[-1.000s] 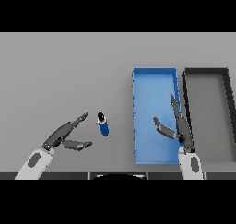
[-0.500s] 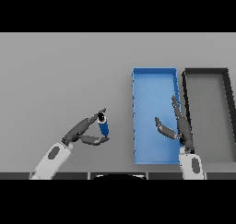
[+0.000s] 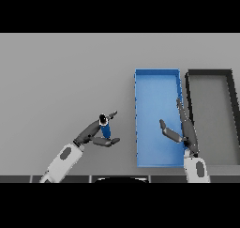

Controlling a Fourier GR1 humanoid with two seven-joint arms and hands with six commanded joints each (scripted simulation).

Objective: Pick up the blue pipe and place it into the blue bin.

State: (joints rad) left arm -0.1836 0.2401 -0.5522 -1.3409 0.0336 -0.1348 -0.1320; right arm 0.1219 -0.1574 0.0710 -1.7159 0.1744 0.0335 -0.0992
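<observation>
The blue pipe [image 3: 105, 128] is short with a dark cap, and it stands upright on the grey table left of the blue bin [image 3: 157, 79]. My left hand [image 3: 91, 134] reaches it from the lower left. Its straight fingers [image 3: 112, 115] pass behind the pipe and its thumb [image 3: 108, 141] lies along the near side, so the pipe sits between them. The hand is open, with no curl round the pipe. My right hand [image 3: 186, 132] hovers open over the bin's near right part, fingers pointing away from me.
A black bin [image 3: 208, 73] stands directly right of the blue bin, with a narrow gap between them. Both bins hold nothing. Bare grey table spreads to the left and behind the pipe.
The left hand has moved right from beside the pipe until its fingers and thumb bracket it. The pipe has stayed where it was. The right hand has barely moved.
</observation>
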